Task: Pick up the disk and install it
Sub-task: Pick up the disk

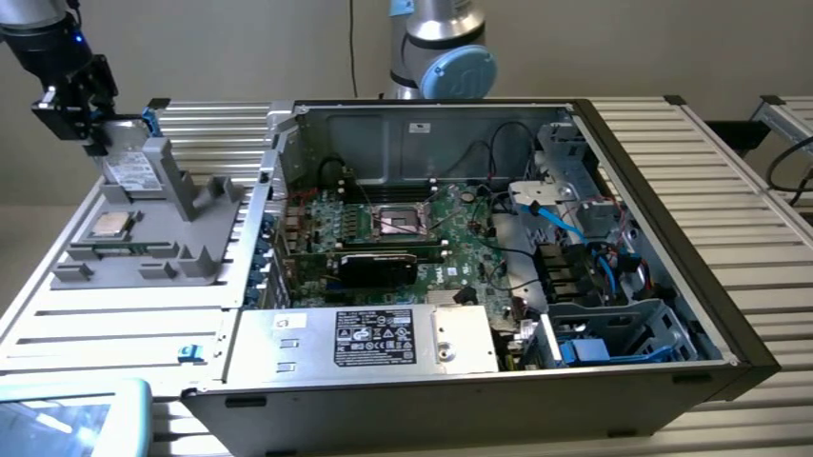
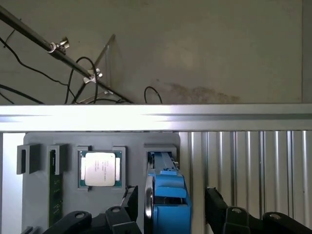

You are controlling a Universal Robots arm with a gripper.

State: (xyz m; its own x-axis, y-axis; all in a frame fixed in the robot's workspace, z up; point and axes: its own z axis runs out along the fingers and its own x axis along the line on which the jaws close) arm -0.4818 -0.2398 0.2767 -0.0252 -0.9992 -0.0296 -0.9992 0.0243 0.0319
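Wrist view: the disk was seen standing on edge, straddled by the opened tool.
It was kept upright in a slot of the grey holder, beside the CPU chip, so both faces could be reached. The fingers were spread on either side, and nothing was clamped yet.

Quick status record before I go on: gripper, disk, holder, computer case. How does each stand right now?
gripper: open, one finger on each side of the disk, not clamped
disk: upright on its edge in the grey holder, blue frame facing the wrist camera
holder: on the slatted table, at the exterior view's left of the case
chip: flat in the holder, beside the disk
computer case: lid off, board exposed
task: disk not yet lifted
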